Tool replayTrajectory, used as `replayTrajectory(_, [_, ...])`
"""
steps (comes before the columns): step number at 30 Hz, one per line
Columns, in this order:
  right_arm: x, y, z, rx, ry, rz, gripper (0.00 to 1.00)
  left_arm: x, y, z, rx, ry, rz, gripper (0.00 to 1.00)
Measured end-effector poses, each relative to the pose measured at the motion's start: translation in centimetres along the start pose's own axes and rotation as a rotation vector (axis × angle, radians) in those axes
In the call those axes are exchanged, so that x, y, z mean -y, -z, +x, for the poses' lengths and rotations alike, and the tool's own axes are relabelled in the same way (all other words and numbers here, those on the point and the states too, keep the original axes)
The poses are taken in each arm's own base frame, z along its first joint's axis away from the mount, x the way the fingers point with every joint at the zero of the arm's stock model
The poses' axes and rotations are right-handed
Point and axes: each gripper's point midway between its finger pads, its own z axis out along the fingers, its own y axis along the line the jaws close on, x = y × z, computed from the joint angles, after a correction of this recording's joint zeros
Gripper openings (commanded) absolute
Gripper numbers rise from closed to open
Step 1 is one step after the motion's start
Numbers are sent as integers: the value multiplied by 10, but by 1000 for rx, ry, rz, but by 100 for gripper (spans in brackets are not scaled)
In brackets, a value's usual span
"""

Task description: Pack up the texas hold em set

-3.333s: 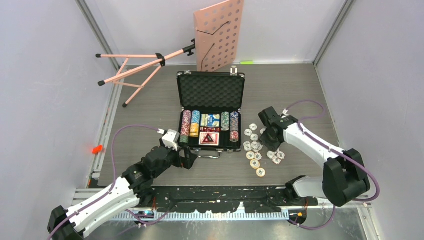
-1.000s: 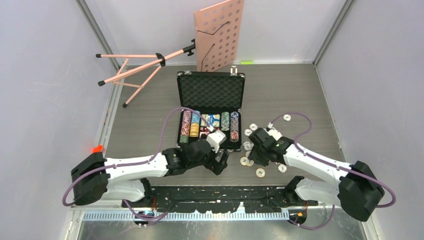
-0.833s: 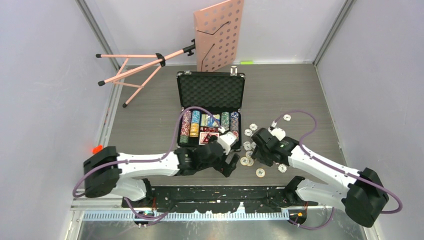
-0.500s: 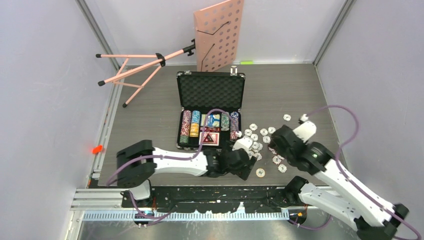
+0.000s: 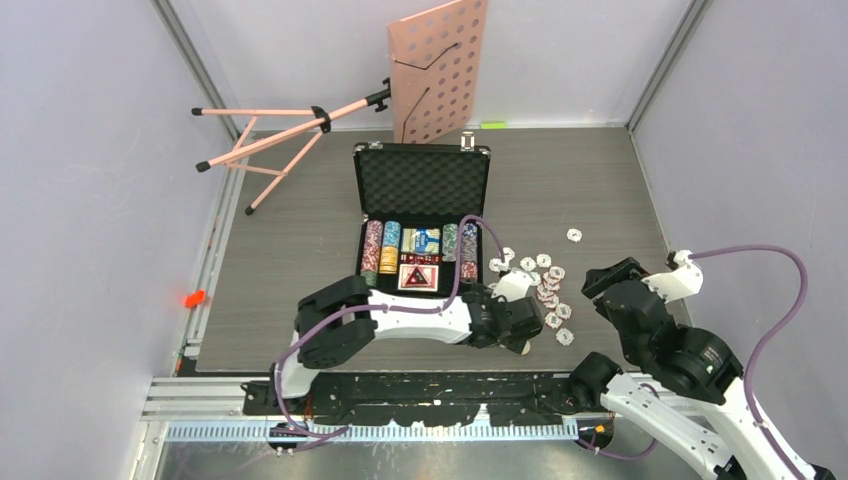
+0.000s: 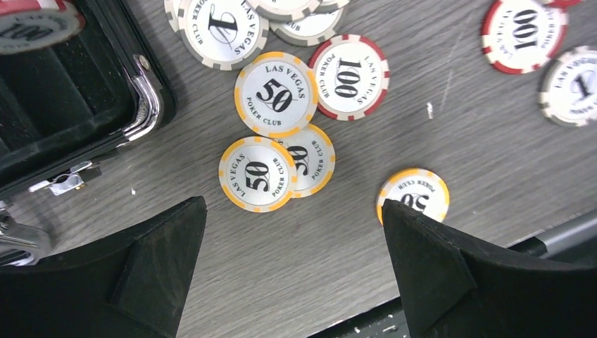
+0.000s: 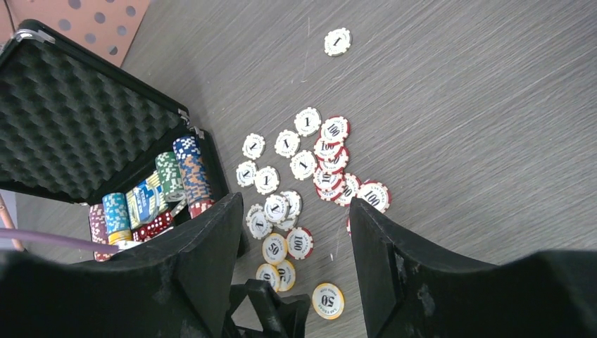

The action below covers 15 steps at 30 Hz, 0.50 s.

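Orange-rimmed chips [image 6: 257, 174] lay on the worktop [image 6: 331, 282] right under the left tool [image 6: 293, 204], whose jaws stood wide and empty. Two of them overlapped just off the case [image 6: 151, 98] corner, and one sat alone by the right finger [image 6: 436, 274]. More loose chips, white and red, were scattered to the right of the case. It sat open mid-worktop with its foam lid up, its tray holding stacks [image 5: 380, 250], cards [image 5: 418, 277] and dice [image 7: 151, 227]. The right tool [image 7: 294, 204] hung higher and further right, well apart from the scatter, with its jaws parted and nothing in them.

The step in hand looked like gathering the loose chips — many were not yet in the tray, so the lid could not close. The left tool seemed best placed to pick next. Its jaws would need to come straight down astride one chip and pinch across the rim. A chip lying flat gives little to grip, so the upper chip of the overlapping pair, with one edge raised, looked the easier catch. It would then have to be carried to the tray without knocking the stacks already there.
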Motion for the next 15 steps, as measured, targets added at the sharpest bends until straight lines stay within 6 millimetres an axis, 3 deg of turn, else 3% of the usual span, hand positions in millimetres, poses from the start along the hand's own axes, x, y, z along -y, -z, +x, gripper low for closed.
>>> replayTrajectory(5, [2, 2, -4, 14, 7, -13, 63, -12, -13, 11, -60, 27, -77, 100])
replayTrajectory(15, [-3, 2, -5, 15, 30, -34, 61, -24, -22, -1, -75, 96, -124, 87])
